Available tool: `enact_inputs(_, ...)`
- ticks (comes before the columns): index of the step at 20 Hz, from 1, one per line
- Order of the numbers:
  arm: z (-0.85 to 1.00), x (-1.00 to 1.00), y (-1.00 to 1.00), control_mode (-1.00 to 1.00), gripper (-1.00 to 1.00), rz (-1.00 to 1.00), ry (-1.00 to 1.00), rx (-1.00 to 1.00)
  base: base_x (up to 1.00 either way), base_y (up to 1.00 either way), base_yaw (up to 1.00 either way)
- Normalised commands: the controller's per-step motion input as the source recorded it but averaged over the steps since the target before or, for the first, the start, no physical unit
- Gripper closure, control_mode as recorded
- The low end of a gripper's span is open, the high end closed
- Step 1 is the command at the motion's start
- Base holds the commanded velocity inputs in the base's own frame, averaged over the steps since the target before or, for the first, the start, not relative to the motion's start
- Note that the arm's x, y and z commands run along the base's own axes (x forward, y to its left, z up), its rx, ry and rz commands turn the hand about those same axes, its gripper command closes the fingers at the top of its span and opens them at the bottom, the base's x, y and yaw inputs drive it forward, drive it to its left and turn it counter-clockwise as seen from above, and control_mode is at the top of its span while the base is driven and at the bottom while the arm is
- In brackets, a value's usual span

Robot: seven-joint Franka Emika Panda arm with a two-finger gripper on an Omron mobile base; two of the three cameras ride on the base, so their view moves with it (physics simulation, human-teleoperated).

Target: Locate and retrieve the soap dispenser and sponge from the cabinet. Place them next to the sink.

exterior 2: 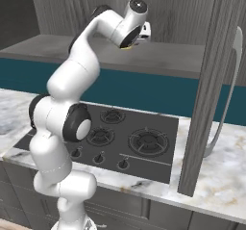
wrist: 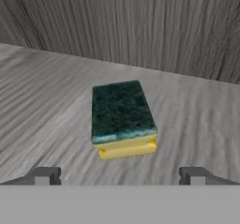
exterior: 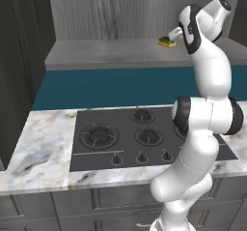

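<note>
I've got the arm [exterior: 205, 128] reaching up over the stove [exterior: 140, 138] and into the cabinet [exterior 2: 168, 12], w/ the hand over the light grey shelf [exterior: 106, 53]. The shelf is my landmark here.

The sponge [wrist: 123, 117] lies flat on the shelf, green side up, yellow layer below. In the left base view the sponge [exterior: 167, 42] sits toward the right part of the shelf, well in from the front edge and nearer the wood-grain back wall [wrist: 140, 21].

In the hand view its long axis runs roughly away from the camera toward the back wall, skewed a bit to one side, so a short yellow end faces the hand and the far short end points at the wall.

The gripper [wrist: 119, 176] is fully open, holding nothing. Its two fingertips [wrist: 43, 176] stand wide apart at the bottom of the hand view, one either side of the sponge's line. The sponge lies just ahead of them, centred between them, not touching either tip. The gap between the tips is clearly wider than the sponge's short side. In the right base view the hand [exterior 2: 139, 31] hangs over the shelf mid-section, and I can make out a sliver of yellow just beneath it.
</note>
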Motion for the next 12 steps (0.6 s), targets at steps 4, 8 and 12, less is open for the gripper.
enact_inputs(4, 0.00, 0.09, 0.00, -1.00, -1.00, 0.01, 0.01, 0.00, 0.00, 0.00, 0.00)
enact_inputs(8, 0.00, 0.11, 0.00, -1.00, -1.00, 0.00, 0.03, 0.00, 0.00, 0.00, 0.00)
enact_inputs(12, 0.00, 0.17, 0.02, -1.00, -1.00, 0.00, 0.02, -0.01, 0.00, 0.00, 0.00)
